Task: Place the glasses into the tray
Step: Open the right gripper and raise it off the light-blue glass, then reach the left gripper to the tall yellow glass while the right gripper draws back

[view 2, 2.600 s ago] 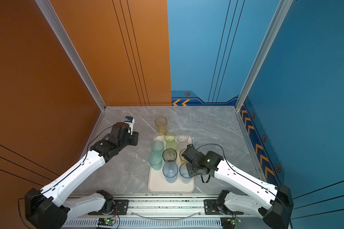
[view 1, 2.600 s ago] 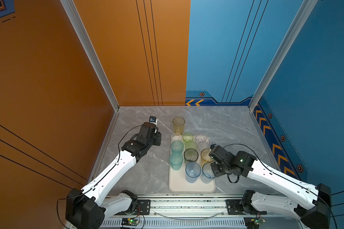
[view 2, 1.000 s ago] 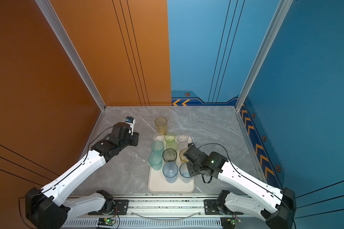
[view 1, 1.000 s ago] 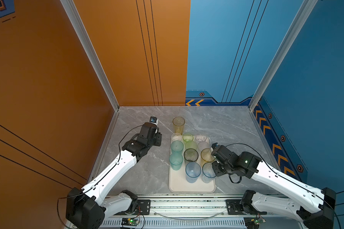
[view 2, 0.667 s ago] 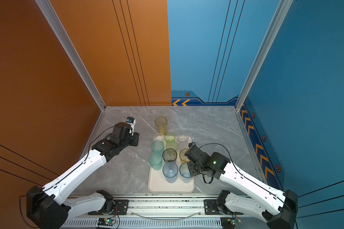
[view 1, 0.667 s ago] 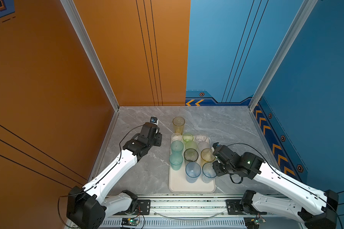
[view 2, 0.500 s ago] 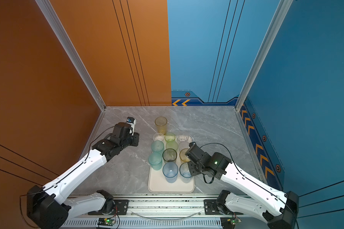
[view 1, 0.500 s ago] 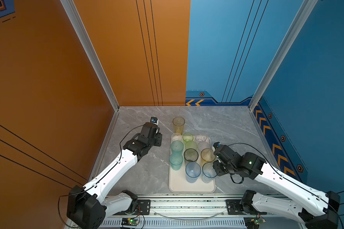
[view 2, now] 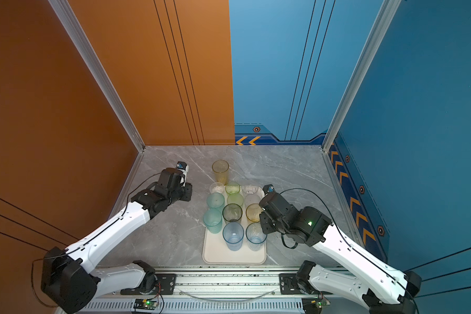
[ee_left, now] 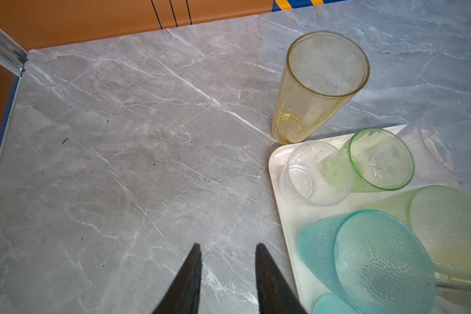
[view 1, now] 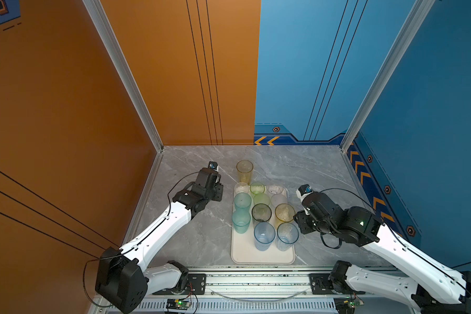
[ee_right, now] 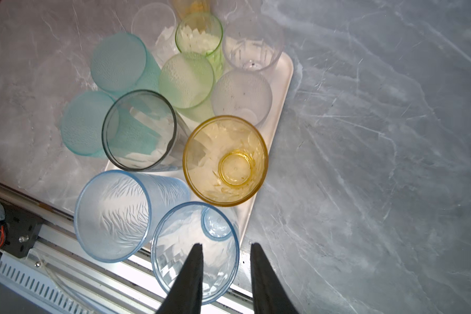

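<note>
1. Glasses (view 1: 261, 199), tinted and clear, stand upright and crowded together in the tray (view 1: 261, 257), filling all but its near strip.
2. Left of the tray, the left gripper (ee_left: 227, 246) hangs over the grey marble table (view 1: 196, 233), near the tray's far left corner but apart from it. Its two dark fingers (ee_left: 188, 282) stand apart with only tabletop between them, and it holds nothing.
3. Just beyond the tray's far edge, by that same corner, a tall yellow glass (view 1: 244, 171) stands upright on the table, outside the tray. Whether it touches the rim cannot be told.
4. Inside the tray, two teal glasses (view 1: 242, 201) line the left side, a smoky grey glass (view 1: 261, 213) sits in the middle, and a short yellow glass (view 1: 284, 213) stands by the right rim.
5. At the tray's right edge, the right gripper (ee_right: 226, 244) hangs by the pale blue glass (ee_right: 172, 244) in the near right of the cluster. In the right wrist view its fingers (ee_right: 191, 280) are spread, one over the glass's mouth and one outside, with the rim between them. They are not pinched on it, and contact cannot be told.
</note>
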